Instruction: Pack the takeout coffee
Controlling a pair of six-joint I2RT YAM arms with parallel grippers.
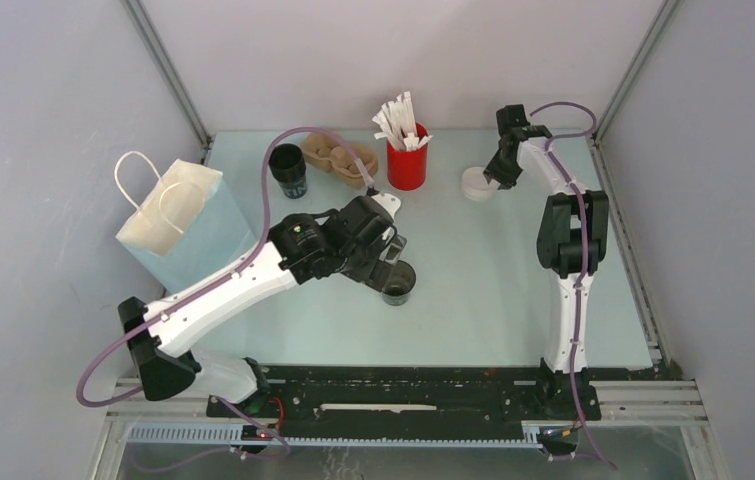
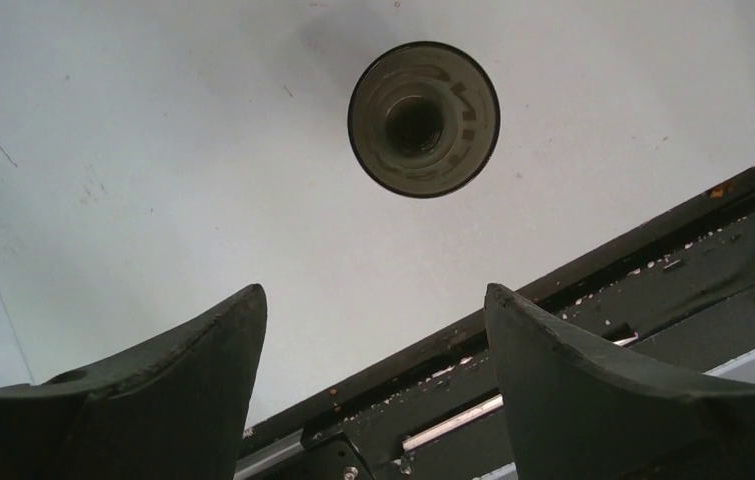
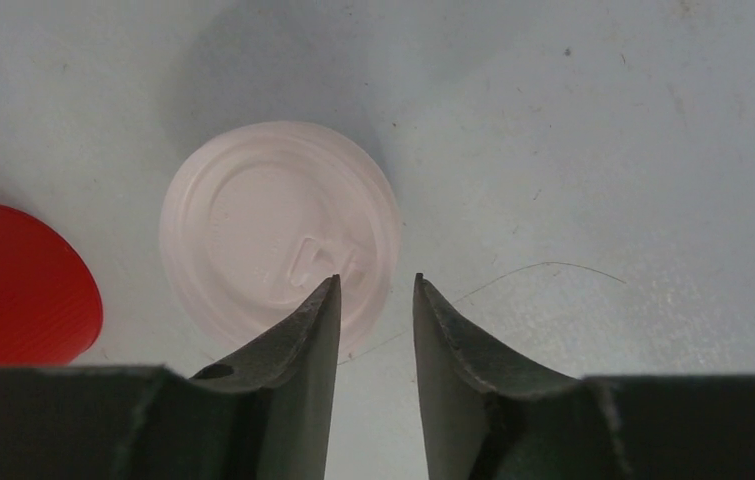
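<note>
The left gripper [image 2: 373,290] stands wide, with nothing between its two dark fingers [image 2: 193,370]. Bare table [image 2: 153,150] and part of the black base rail show in the gap. Just past the fingertips, ahead of the gap and clear of both pads, the dark paper cup [image 2: 423,120] of the takeout coffee stands upright on the table. Its mouth is open and it has no lid. Under the fingers on the other side runs the black base rail [image 2: 653,290].

The right gripper [image 3: 375,280] is narrowed, with a slim gap between its tips. It points down at the white lid [image 3: 253,220], which lies flat on the table well apart from the cup. The finger [image 3: 303,340] on the red holder's side overlaps the lid's top. The other finger sits just outside the rim, so the lid's edge falls within the gap. I cannot tell whether either pad touches it. Beside the lid, away from the fingers, is the red holder [image 3: 13,285], filled with white sticks [image 1: 400,120].

Beyond the holder, and farther from both sets of fingers, are a cardboard carrier [image 1: 338,155] and a black cup [image 1: 290,172]. A pale blue paper bag [image 1: 188,225] stands upright behind the left arm, away from its fingers.
</note>
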